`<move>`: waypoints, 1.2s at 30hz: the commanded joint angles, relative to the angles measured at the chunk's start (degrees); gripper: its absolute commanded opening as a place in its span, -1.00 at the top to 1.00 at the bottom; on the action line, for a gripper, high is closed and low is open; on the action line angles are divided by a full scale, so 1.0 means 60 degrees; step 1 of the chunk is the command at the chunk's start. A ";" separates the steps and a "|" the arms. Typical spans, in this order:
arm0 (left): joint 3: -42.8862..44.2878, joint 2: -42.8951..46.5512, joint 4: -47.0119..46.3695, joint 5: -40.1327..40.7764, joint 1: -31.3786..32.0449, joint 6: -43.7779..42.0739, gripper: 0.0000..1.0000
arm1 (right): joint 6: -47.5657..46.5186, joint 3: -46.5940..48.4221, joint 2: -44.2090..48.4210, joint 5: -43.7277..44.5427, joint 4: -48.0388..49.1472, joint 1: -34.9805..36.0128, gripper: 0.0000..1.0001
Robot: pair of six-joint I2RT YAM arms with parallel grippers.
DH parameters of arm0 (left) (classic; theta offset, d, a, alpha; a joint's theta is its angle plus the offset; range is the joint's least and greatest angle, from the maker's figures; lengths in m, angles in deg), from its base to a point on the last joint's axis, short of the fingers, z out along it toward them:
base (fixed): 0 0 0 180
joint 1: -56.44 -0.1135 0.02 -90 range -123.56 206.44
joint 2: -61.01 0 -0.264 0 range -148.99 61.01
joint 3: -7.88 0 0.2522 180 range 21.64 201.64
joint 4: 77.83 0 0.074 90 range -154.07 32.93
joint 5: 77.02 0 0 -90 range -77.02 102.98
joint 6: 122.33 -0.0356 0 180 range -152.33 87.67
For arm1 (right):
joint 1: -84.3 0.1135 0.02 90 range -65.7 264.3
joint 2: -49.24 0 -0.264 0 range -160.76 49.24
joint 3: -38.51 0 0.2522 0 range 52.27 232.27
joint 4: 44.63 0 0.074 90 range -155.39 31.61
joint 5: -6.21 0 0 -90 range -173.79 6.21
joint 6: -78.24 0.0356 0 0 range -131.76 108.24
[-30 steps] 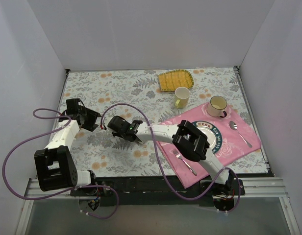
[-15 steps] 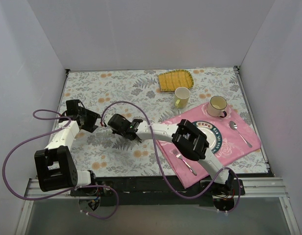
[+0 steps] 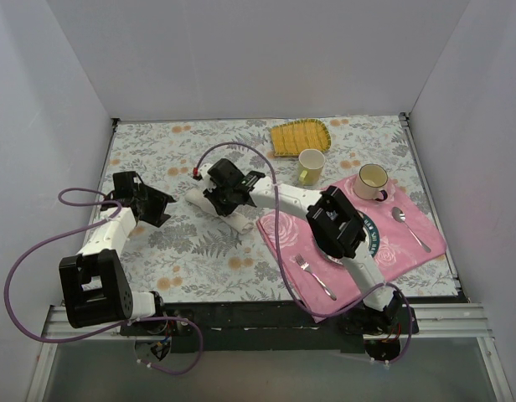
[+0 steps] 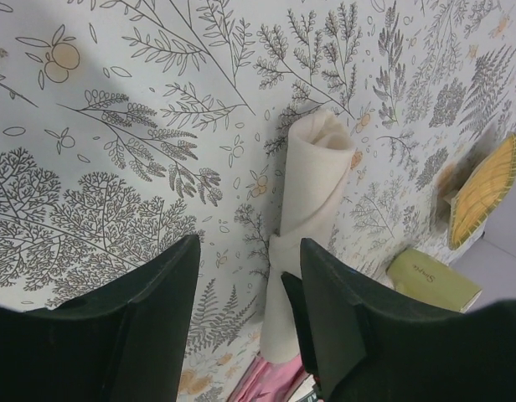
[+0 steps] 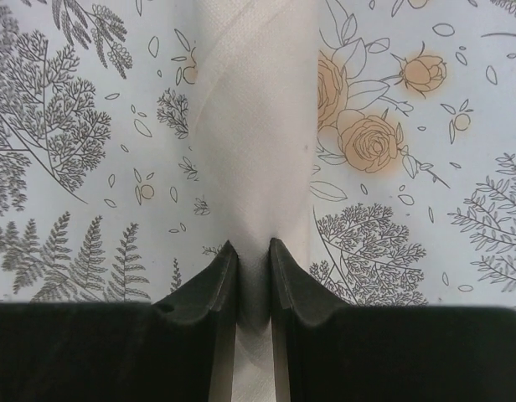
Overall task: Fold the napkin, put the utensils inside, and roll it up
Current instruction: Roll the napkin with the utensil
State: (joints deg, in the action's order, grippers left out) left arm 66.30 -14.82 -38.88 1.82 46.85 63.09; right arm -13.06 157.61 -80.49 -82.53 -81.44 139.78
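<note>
Right gripper (image 5: pixel 251 247) is pinched narrow on the rolled cream napkin (image 5: pixel 254 126), one finger on each side of the roll. The napkin lies on the floral counter (image 3: pixel 157 151), left of centre, just off the far-left corner of the pink rose placemat (image 3: pixel 409 247). Left gripper (image 4: pixel 250 244) is spread and holds nothing. It sits left of the roll, not touching it. Yellow ribbed mat (image 3: pixel 298 136) is at far centre, with a yellow mug (image 3: pixel 310 165) just near of it. Cream mug (image 3: pixel 371 180), silver fork (image 3: pixel 314 278) and silver spoon (image 3: pixel 409 228) are on the placemat.
</note>
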 commanded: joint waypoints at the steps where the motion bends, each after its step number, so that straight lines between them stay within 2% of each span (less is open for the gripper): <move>1: -0.0032 0.0378 -0.0417 -0.0861 -0.0058 -0.0388 0.00 | 0.1182 0.0154 0.0367 -0.2214 0.0047 -0.0604 0.97; 4: -0.0265 0.0349 -0.1351 -0.1930 -0.0058 -0.0740 0.01 | 0.1841 -0.0167 0.0367 -0.3617 0.0457 -0.1058 0.97; 5: -0.0527 0.0262 -0.1763 -0.3007 -0.0043 -0.0756 0.01 | 0.2046 -0.0256 0.0338 -0.4000 0.0617 -0.1305 0.97; 8: -0.0997 -0.0132 -0.3301 -0.4769 0.0015 -0.0393 0.06 | 0.3012 -0.0637 0.0221 -0.5348 0.1335 -0.1862 0.97; 11: -0.1028 -0.0513 -0.4154 -0.5390 0.0234 -0.0288 0.09 | 0.3891 -0.0944 0.0031 -0.6301 0.1950 -0.2287 0.97; 16: -0.0399 -0.1027 -0.4651 -0.5596 0.0601 -0.0127 0.17 | 0.5107 -0.1442 -0.0058 -0.6962 0.2902 -0.2655 0.97; 20: 0.0040 -0.1481 -0.5076 -0.5655 0.1011 0.0239 0.23 | 0.6805 -0.2218 0.0045 -0.7591 0.5151 -0.2904 0.97; 25: 0.0232 -0.2242 -0.6219 -0.5875 0.1158 0.0869 0.40 | 0.9486 -0.3448 0.0059 -0.7739 0.7778 -0.2934 0.97; 32: -0.0148 -0.3238 -0.7448 -0.5903 0.1377 0.1088 0.56 | 0.9562 -0.4065 0.0250 -0.6787 0.7972 -0.2919 0.97; 36: -0.0558 -0.3736 -0.9305 -0.6153 0.1465 0.1704 0.59 | 0.9490 -0.4314 0.0265 -0.6611 0.8031 -0.2905 0.97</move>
State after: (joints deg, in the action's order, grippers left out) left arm 65.19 -35.65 -83.21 -32.73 54.89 69.95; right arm 42.15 133.02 -81.10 -123.82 -37.31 122.32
